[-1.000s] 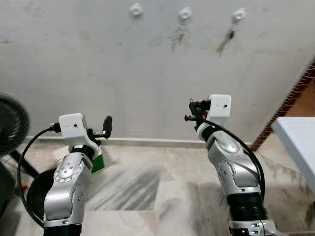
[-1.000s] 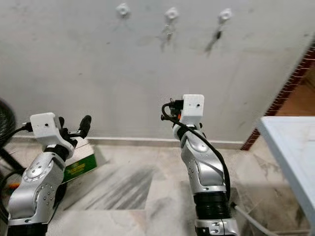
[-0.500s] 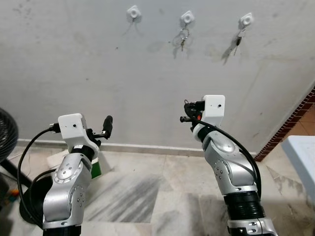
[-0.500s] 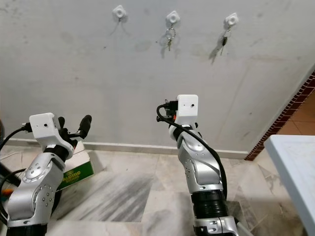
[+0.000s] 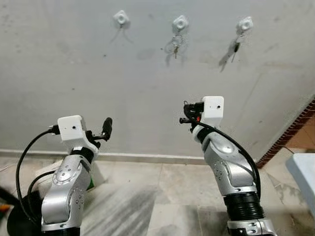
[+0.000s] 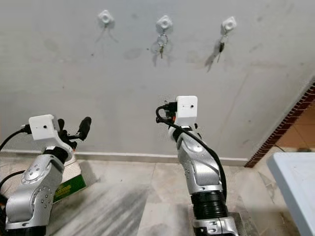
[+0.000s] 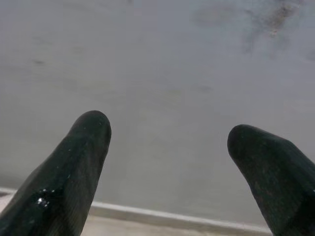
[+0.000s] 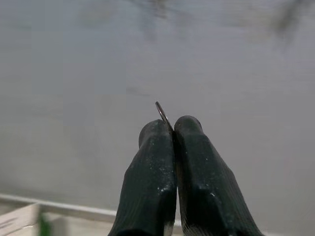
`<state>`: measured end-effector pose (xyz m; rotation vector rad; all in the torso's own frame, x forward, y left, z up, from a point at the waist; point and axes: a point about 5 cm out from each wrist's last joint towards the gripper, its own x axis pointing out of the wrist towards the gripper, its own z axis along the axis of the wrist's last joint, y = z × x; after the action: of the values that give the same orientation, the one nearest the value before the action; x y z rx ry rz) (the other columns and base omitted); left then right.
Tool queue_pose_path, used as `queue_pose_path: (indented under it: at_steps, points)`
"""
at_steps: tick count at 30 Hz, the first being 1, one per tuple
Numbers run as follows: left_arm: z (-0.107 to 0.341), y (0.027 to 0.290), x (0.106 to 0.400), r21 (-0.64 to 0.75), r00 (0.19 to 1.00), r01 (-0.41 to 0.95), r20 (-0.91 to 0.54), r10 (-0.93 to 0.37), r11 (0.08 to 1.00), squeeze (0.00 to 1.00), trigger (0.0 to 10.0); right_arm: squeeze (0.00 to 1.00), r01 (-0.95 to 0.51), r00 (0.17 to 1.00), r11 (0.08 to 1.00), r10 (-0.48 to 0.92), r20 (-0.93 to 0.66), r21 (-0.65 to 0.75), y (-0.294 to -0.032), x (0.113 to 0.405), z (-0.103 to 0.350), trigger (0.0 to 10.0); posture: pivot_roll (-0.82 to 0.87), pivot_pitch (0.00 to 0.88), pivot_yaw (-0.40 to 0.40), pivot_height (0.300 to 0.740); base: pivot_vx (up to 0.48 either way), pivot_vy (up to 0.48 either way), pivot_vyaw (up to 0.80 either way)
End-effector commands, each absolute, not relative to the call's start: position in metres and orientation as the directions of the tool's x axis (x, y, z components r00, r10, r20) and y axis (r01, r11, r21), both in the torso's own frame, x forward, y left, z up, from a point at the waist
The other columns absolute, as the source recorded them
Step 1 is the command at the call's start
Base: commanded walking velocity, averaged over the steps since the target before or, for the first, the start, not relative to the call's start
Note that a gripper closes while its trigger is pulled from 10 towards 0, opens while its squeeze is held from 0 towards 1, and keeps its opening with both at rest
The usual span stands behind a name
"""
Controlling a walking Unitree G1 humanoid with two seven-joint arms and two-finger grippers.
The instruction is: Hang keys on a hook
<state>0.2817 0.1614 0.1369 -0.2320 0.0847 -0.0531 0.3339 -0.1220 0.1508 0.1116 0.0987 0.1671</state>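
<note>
A pale grey plaster wall (image 5: pixel 98 73) is filling most of the head views, and three small white wall hooks are sitting in a row along the upper part of the frame. The left white hook (image 5: pixel 120 18) is carrying nothing. The middle white hook (image 5: pixel 180 23) is holding a small metal key ring with keys (image 5: pixel 175 44), and the right white hook (image 5: pixel 244 23) is holding a dark hanging key (image 5: pixel 235 46).

In the lower half of the frame, two silver arms are reaching up toward the wall. The right gripper (image 8: pixel 174 129) is sitting just right of centre, well below the hooks, with its two black fingers pressed tightly together. In the right wrist view, a thin sliver of metal key ring (image 8: pixel 161 112) is sticking out from between the fingertips (too little of it is showing to make out the keys themselves).

The left gripper (image 7: pixel 167 135) is sitting in the lower left of the frame, with its black fingers spread wide apart and holding nothing, the bare wall showing between them.

Along the bottom, a white skirting strip (image 5: pixel 147 156) is meeting a marbled grey tile floor (image 5: pixel 172 196). A green and white cardboard box (image 6: pixel 69 183) is lying on the floor behind the left arm.
</note>
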Motion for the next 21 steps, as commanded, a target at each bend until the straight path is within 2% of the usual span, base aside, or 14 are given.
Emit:
queue_pose_path:
  at_steps: [1, 5, 21]
  points:
    - [0.1396, 0.1694, 0.2811, -0.212, 0.996, 0.022, -0.077, -0.039, 0.977, 0.0, 10.0, 0.0, -0.176, 0.98, 0.976, 0.186, -0.073, 0.129, -0.1148, 0.3352, 0.1558, 10.0, 0.13, 0.036, -0.026, 0.74, 0.277, 0.39, 0.0]
    - [0.1395, 0.1694, 0.2809, -0.216, 0.996, 0.018, -0.083, -0.036, 0.976, 0.0, 10.0, 0.0, -0.178, 0.98, 0.976, 0.188, -0.071, 0.128, -0.1132, 0.3356, 0.1566, 10.0, 0.13, 0.039, -0.026, 0.74, 0.261, 0.403, 0.0]
    - [0.1394, 0.1691, 0.2816, -0.2, 0.995, 0.012, -0.098, -0.032, 0.98, 0.0, 10.0, 0.0, -0.178, 0.98, 0.976, 0.188, -0.067, 0.128, -0.1117, 0.3376, 0.1583, 10.0, 0.14, 0.047, -0.028, 0.74, 0.0, 0.447, 0.0]
